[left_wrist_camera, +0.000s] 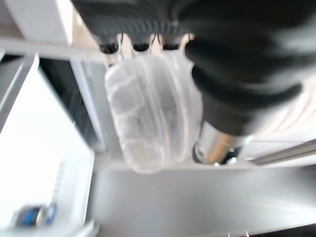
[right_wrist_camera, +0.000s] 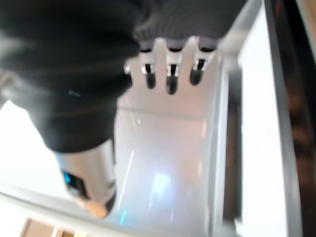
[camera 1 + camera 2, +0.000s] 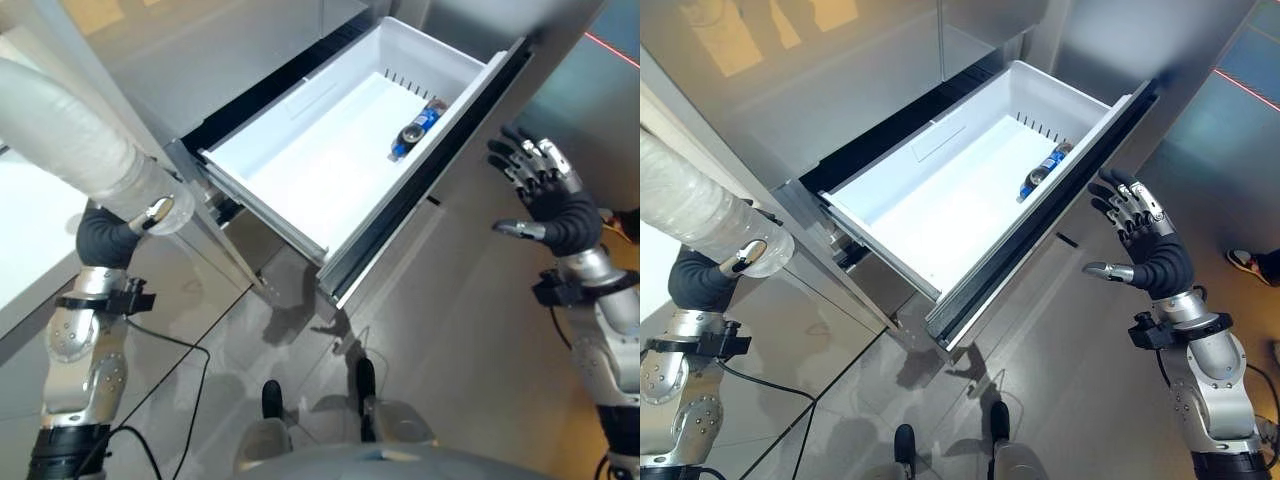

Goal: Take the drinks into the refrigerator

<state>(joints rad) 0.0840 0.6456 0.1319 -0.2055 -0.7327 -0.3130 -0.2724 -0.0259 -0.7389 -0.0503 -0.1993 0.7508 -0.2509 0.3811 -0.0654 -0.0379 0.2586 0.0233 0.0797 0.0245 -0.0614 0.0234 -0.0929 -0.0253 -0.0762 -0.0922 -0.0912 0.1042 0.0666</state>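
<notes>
A: While the drawer (image 3: 340, 160) stands pulled out of the fridge (image 3: 890, 70), where's the drink?

B: One small bottle of dark drink, blue label and cap, lies on its side inside the drawer, against the wall next to the drawer's front panel, near the far corner; rest of the white bin bare.

A: Left hand?

B: Left hand (image 3: 120, 232) sits low at the robot's left, beside the drawer's near corner; it's clamped on a clear ribbed bottle (image 1: 153, 118); in the left wrist view the fingers (image 1: 140, 45) curl over the top of it and the thumb presses its side; bottle looks empty or clear-filled, can't tell which. In the eye views it runs up and out past the view's left edge.

A: Right hand?

B: Right hand (image 3: 1140, 245) is up in the air, just beside the drawer's front panel, not touching it; fingers straight and spread apart, thumb out to the side; holds nothing. In the right wrist view the fingers (image 2: 170, 74) point at a grey, shiny surface.

A: Floor?

B: Grey, glossy; a shoe (image 3: 1245, 262) at the right edge.
</notes>
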